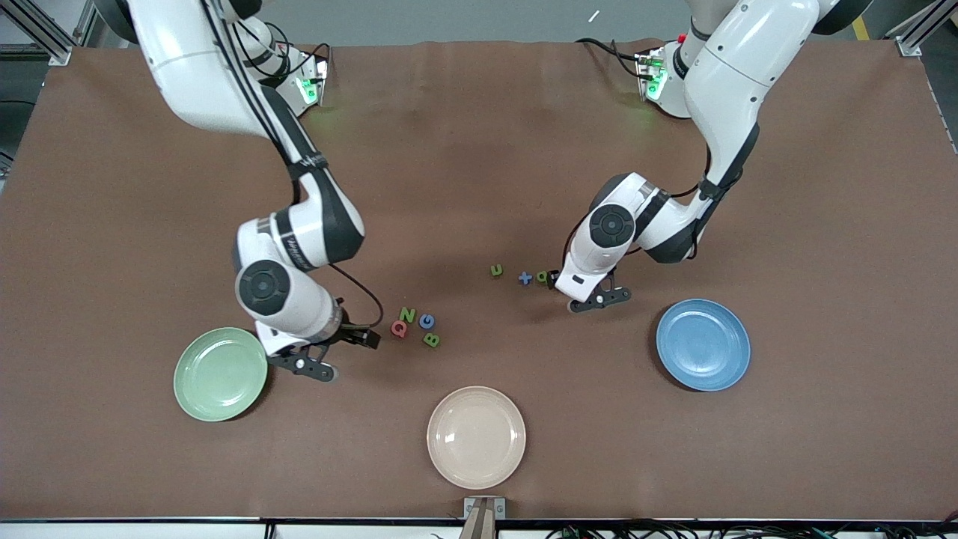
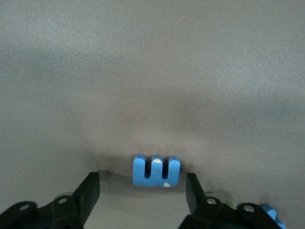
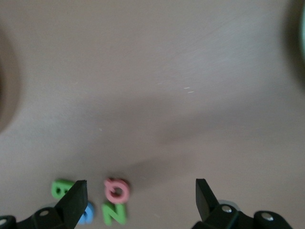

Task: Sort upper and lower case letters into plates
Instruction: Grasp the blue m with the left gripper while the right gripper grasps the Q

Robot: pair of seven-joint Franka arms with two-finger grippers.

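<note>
A blue letter m (image 2: 156,170) lies on the brown table between the spread fingers of my left gripper (image 2: 142,183), with a gap on each side. In the front view that gripper (image 1: 576,290) hides the m; the green q (image 1: 542,277), blue t (image 1: 525,278) and green u (image 1: 496,270) lie beside it. My right gripper (image 1: 340,353) hangs open over the table between the green plate (image 1: 221,373) and a cluster of N (image 1: 407,314), G (image 1: 426,321), Q (image 1: 399,329) and B (image 1: 431,339). The pink Q (image 3: 116,190) shows between its fingers (image 3: 78,193). The blue plate (image 1: 703,344) holds nothing.
A cream-beige plate (image 1: 476,436) sits near the table's front edge, midway between the two coloured plates. The blue plate lies toward the left arm's end, the green one toward the right arm's end. Both arms reach low over the middle of the brown cloth.
</note>
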